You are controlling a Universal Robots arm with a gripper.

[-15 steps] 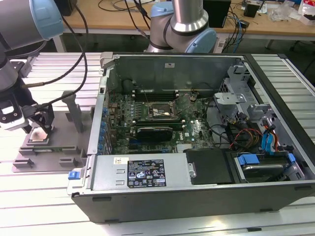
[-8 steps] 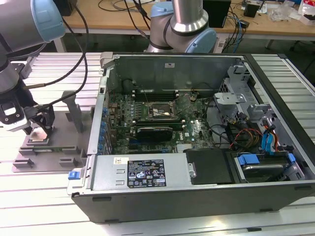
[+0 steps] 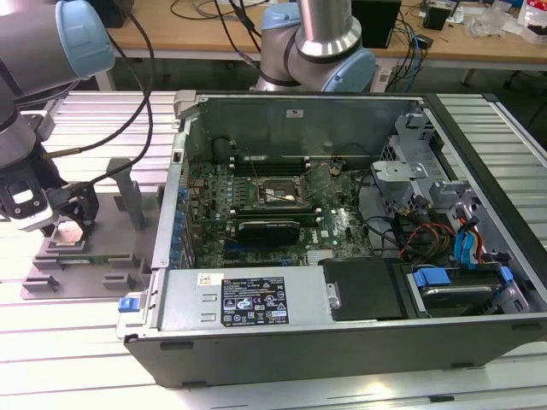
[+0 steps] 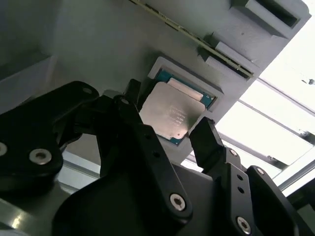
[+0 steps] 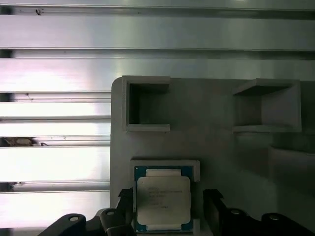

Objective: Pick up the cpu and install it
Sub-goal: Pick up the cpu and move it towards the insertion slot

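The cpu, a flat square chip with a silver-grey top and a blue-green rim, lies in a square recess of the grey fixture tray. In both wrist views my gripper hangs low over it, open, with one black finger on each side of the chip and a small gap showing. The second wrist view shows the cpu between the fingertips of the gripper. At the exterior view's left, the gripper sits over the tray. The motherboard socket lies inside the open computer case.
The open computer case stands to the exterior view's right of the tray, its metal side wall close by. Upright grey posts rise from the tray. Cables trail from the arm. A second arm's base stands behind the case.
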